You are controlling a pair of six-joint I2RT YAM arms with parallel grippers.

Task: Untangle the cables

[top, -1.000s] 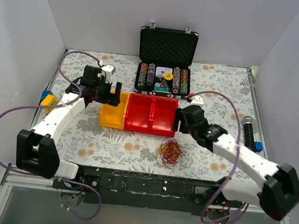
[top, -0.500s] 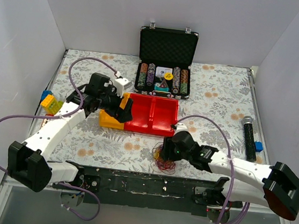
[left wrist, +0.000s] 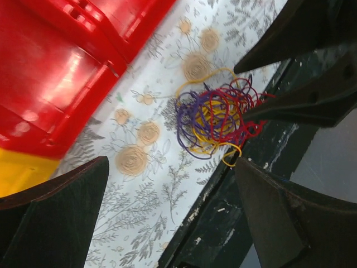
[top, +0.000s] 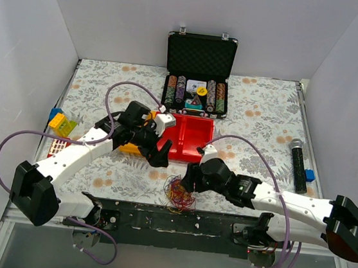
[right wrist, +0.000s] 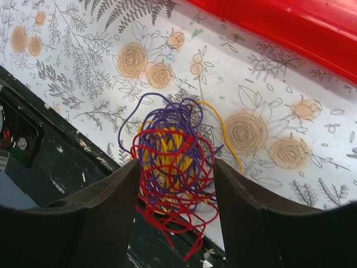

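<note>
Writing: card (top: 197, 84) in chip case (top: 201, 55) too small to read.
Cables (right wrist: 173, 159): tangle btwn R gripper (right wrist: 176, 167) fingers, touching both; grip unclear.
L gripper (left wrist: 172, 167): wide open, empty.

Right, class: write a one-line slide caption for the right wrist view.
Right pincer straddling the tangled red, yellow and purple cables at the near edge of the floral table.

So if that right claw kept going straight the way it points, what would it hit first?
The cables: the tangle sits between the fingers of the right gripper. Right behind it lies the flowered cloth of the table, near its front edge; how far down is hard to judge.
</note>
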